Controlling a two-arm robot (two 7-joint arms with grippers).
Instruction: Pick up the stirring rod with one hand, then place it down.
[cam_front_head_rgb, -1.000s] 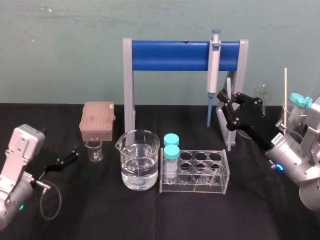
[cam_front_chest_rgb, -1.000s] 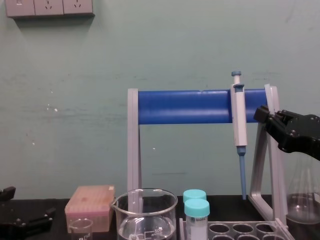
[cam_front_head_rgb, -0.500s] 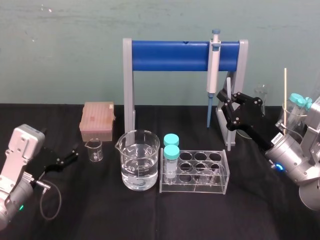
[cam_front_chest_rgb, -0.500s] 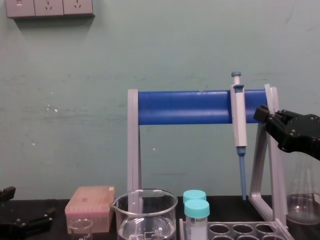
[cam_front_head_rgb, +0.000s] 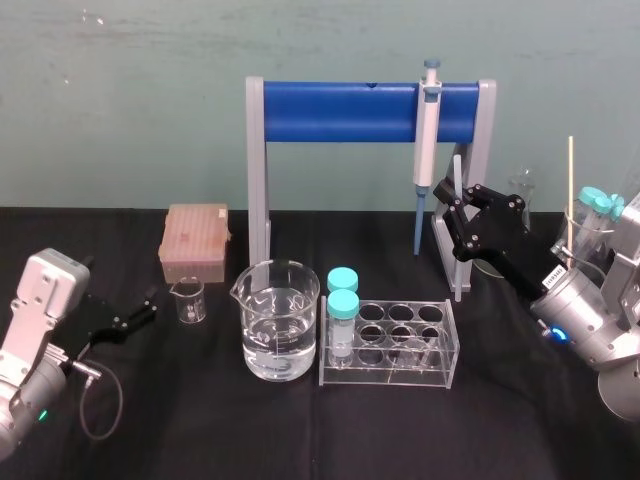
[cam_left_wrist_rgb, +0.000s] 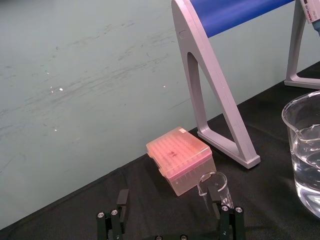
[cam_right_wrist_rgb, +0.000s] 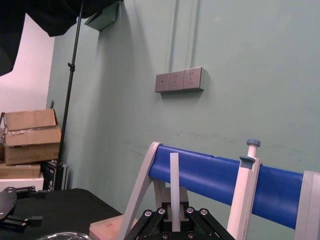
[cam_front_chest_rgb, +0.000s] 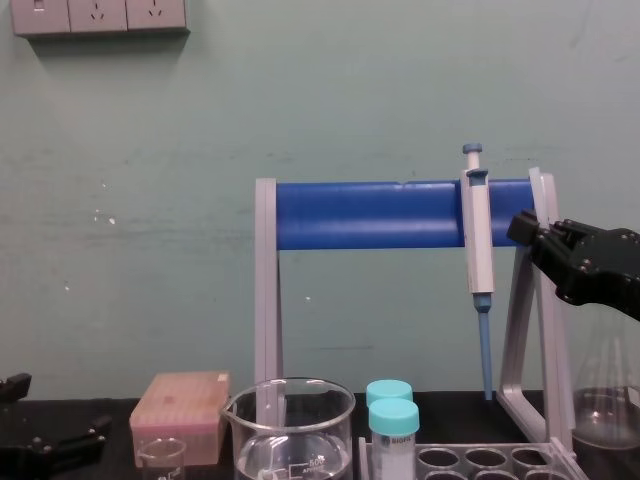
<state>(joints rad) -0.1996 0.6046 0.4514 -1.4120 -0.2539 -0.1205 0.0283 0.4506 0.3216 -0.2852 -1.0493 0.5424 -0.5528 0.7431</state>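
Head view: the right tool (cam_front_head_rgb: 453, 195) is gripping the stirring rod (cam_front_head_rgb: 458, 270) upright, just in front of the right leg of the blue-barred stand (cam_front_head_rgb: 340, 110). Its fingers are closed on the rod's lower part. The rod's lower end is hanging well above the surface (cam_front_head_rgb: 200, 420). Against the earlier frames nothing is shifting: tool and rod are keeping the same place beside that leg. Judgement: pick-up is complete and placing down is pending. The left tool (cam_front_head_rgb: 140, 310) is lying open, well to the left of the stand.
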